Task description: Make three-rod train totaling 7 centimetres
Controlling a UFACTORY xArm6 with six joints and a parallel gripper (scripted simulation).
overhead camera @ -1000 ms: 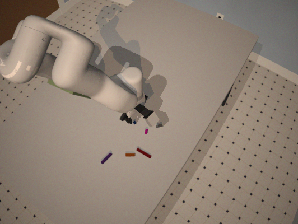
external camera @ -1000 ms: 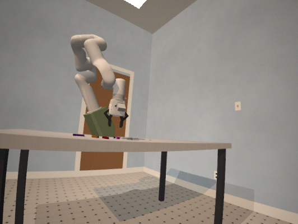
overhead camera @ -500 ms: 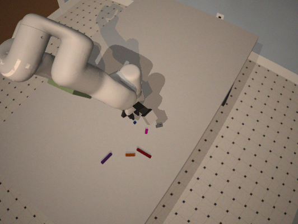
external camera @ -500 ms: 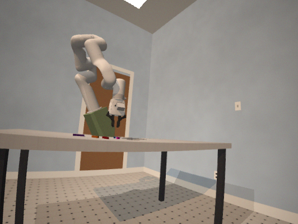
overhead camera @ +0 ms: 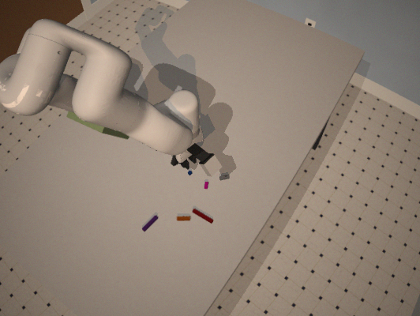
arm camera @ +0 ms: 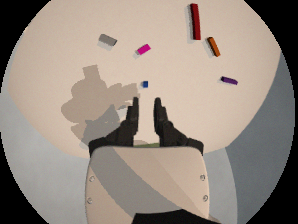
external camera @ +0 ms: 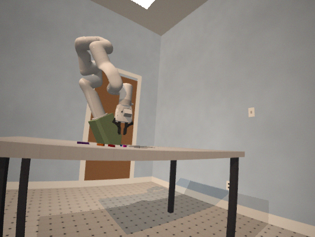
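Six rods lie apart on the table. The small blue rod (overhead camera: 189, 172) lies just in front of my gripper (overhead camera: 181, 163); in the wrist view it (arm camera: 144, 84) sits just beyond the fingertips. The magenta rod (overhead camera: 206, 184) and the grey rod (overhead camera: 224, 176) lie a little farther out. The orange rod (overhead camera: 183, 217), the red rod (overhead camera: 203, 216) and the purple rod (overhead camera: 150, 222) lie nearer the front. My gripper (external camera: 124, 130) hangs clearly above the table top. Its fingers stand a narrow gap apart with nothing between them.
The arm's green base block (overhead camera: 96, 126) stands on the table behind the rods. The table's right edge (overhead camera: 276, 205) runs diagonally beyond the grey rod.
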